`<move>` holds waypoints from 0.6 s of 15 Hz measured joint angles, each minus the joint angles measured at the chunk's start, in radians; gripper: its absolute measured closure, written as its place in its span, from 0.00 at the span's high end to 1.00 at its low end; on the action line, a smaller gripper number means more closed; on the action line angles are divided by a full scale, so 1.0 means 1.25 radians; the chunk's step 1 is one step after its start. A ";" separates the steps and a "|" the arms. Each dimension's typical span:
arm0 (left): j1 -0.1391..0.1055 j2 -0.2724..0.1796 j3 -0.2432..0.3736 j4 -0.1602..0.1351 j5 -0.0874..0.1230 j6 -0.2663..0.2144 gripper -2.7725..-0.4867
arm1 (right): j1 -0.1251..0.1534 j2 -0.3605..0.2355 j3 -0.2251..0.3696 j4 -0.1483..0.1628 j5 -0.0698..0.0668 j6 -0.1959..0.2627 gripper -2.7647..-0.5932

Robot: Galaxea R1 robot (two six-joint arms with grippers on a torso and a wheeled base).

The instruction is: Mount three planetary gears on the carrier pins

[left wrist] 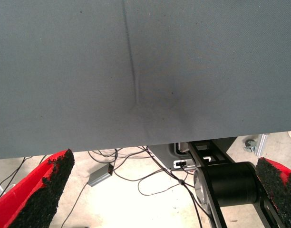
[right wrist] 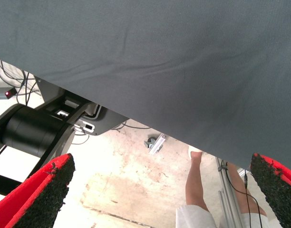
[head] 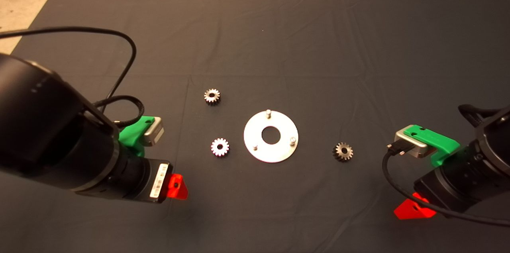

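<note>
Counter: dark mat (head: 255,38).
Left pincer (left wrist: 164,190): released, at 8 o'clock.
Right pincer (right wrist: 160,194): released, at 4 o'clock.
Disc (head: 271,151): centre, three carrier pins (head: 268,112) bare.
Planetary gears (head: 212,96): two at 9 o'clock of disc, one at 3 o'clock.

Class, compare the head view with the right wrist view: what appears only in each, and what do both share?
Only the head view shows the three planetary gears lying on the mat, off the round plate with its three bare carrier pins, plus the left gripper.

Only the right wrist view shows a person's legs.

Both show the dark mat and the open right gripper.
</note>
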 joint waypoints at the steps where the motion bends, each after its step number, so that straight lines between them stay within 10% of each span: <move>1: 0.000 0.000 0.000 0.000 0.000 0.000 1.00 | 0.000 0.000 0.000 0.000 0.000 0.000 0.99; 9: 0.000 0.000 -0.070 0.001 0.000 0.063 1.00 | 0.000 0.002 0.000 0.000 0.000 0.000 0.99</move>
